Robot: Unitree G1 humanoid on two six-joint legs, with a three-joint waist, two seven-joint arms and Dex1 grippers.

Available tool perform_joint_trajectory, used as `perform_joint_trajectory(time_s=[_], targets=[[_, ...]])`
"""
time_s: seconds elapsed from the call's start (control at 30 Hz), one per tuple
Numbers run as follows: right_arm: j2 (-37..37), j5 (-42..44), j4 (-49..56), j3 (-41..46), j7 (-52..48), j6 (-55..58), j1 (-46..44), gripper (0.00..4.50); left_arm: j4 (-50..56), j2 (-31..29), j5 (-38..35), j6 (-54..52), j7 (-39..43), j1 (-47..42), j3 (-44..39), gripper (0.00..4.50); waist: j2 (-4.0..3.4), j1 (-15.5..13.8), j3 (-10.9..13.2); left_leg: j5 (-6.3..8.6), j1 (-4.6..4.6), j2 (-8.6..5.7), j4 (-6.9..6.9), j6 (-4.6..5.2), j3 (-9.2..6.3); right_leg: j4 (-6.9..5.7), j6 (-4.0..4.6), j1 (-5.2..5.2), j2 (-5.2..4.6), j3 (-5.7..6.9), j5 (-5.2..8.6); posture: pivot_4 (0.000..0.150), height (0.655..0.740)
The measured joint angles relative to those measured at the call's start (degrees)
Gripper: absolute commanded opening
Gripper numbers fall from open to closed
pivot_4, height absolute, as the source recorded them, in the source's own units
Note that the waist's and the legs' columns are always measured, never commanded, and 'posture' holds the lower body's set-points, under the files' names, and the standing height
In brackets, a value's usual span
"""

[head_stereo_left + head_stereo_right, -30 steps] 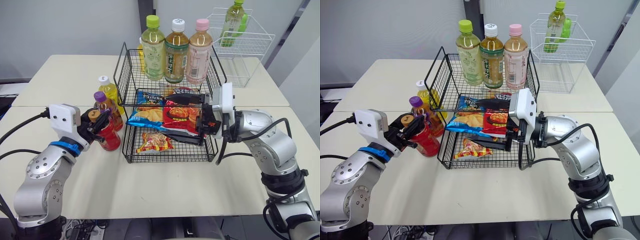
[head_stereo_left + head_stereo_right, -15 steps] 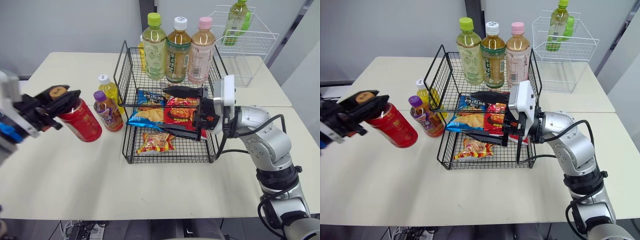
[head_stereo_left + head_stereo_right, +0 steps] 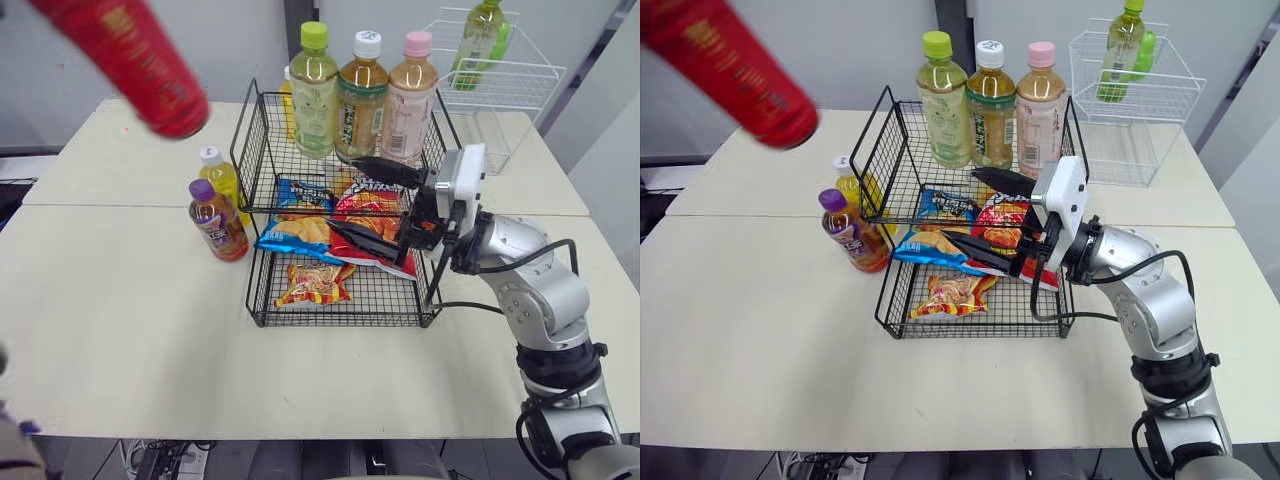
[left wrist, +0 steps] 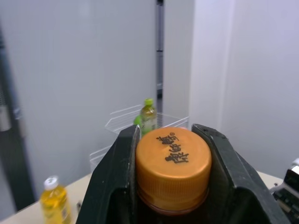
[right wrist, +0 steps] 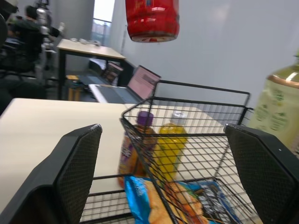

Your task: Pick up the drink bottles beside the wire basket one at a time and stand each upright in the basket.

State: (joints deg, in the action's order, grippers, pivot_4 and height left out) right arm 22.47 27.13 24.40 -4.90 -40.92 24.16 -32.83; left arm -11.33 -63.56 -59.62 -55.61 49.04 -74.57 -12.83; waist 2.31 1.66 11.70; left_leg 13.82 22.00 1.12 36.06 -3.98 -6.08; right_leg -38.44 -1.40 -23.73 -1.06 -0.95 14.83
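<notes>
Left claw (image 4: 170,140) now raised high off surface (image 3: 120,330), up from basket-side spot a second ago; clamped on orange cap (image 4: 173,161) of red bottle (image 3: 130,60). Bottle airborne, tilted, above and left of basket (image 3: 262,150). Pick looks done; carry and upright set-down remain. Purple-cap bottle (image 3: 217,220) and yellow bottle (image 3: 222,180) wait beside basket. Right claw (image 3: 343,193) spread wide, empty, forearm level at basket's right side, fingers pointing across snack tier.

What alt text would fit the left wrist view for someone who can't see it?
The left gripper clamps a bottle's orange cap between its black fingers. Beyond it, a green-capped bottle sits in a white wire basket; a yellow bottle is also in view.
</notes>
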Motion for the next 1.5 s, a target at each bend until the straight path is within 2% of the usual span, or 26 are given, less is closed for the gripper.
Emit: perform_joint_trajectory(time_s=[0.2, 0.33, 0.57, 0.8, 1.07, 1.37, 1.4, 1.5], targets=[[0.2, -2.6, 6.2, 3.2, 7.8, 0.3, 4.4, 4.50, -7.6, 12.9, 9.0, 4.8, 8.8, -5.4, 9.2, 1.37, -0.03, 0.4, 0.0, -0.03, 0.31, -0.01, 0.01, -0.01, 0.03, -0.36, 0.02, -0.48, -0.01, -0.06, 0.00, 0.150, 0.7400], [0.7, -3.3, 10.9, 5.4, 12.0, 1.7, 7.8, 4.50, -11.4, 21.1, 14.3, 9.4, 12.4, -6.9, 12.3, 1.37, -0.06, 0.6, 0.0, -0.07, 0.59, 0.00, 0.04, -0.08, -0.03, -0.40, 0.28, -0.68, 0.00, 0.00, -0.14, 0.150, 0.7400], [2.3, -5.6, 17.6, 6.9, 17.6, 4.1, 13.0, 4.50, -16.4, 33.2, 23.4, 18.8, 17.4, -7.4, 17.3, 1.37, -0.07, 0.6, 0.0, -0.07, 0.63, -0.14, 0.09, -0.06, 0.01, -0.39, 0.24, -0.66, -0.12, -0.04, -0.11, 0.150, 0.7400], [3.5, -6.3, 21.5, 8.1, 20.4, 6.1, 14.7, 4.50, -21.0, 41.2, 28.7, 23.9, 18.7, -8.8, 17.7, 1.37, -0.08, 0.6, 0.0, -0.07, 0.64, -0.20, 0.12, -0.04, -0.02, -0.40, 0.06, -0.66, -0.14, -0.06, -0.01, 0.150, 0.7400], [3.7, -6.9, 22.3, 8.1, 21.9, 7.6, 14.9, 4.50, -28.3, 45.9, 34.2, 29.2, 17.8, -10.7, 17.7, 1.37, -0.09, 0.7, 0.0, -0.08, 0.62, -0.24, 0.12, -0.03, -0.02, -0.43, 0.06, -0.64, -0.17, -0.06, -0.01, 0.150, 0.7400], [3.8, -6.8, 22.3, 7.9, 21.7, 7.6, 14.5, 4.50, -29.8, 46.2, 35.4, 30.8, 18.0, -12.2, 15.3, 4.25, -0.11, 0.7, 0.0, -0.08, 0.51, -0.26, 0.13, -0.03, -0.04, -0.44, 0.04, -0.52, -0.20, -0.05, 0.00, 0.150, 0.7400], [3.8, -6.8, 22.2, 7.9, 21.7, 7.6, 14.3, 4.50, -29.8, 46.2, 35.4, 30.5, 18.0, -12.2, 14.8, 4.46, -0.11, 0.7, 0.0, -0.08, 0.50, -0.26, 0.15, -0.03, -0.04, -0.46, 0.02, -0.51, -0.20, -0.05, 0.01, 0.150, 0.7400], [3.8, -6.8, 21.9, 7.7, 21.1, 7.6, 14.0, 4.50, -29.2, 45.6, 35.0, 29.1, 18.0, -12.2, 13.7, 4.46, -0.11, 0.7, 0.0, -0.08, 0.46, -0.26, 0.18, -0.03, -0.05, -0.49, 0.02, -0.46, -0.20, -0.05, 0.01, 0.150, 0.7400]])
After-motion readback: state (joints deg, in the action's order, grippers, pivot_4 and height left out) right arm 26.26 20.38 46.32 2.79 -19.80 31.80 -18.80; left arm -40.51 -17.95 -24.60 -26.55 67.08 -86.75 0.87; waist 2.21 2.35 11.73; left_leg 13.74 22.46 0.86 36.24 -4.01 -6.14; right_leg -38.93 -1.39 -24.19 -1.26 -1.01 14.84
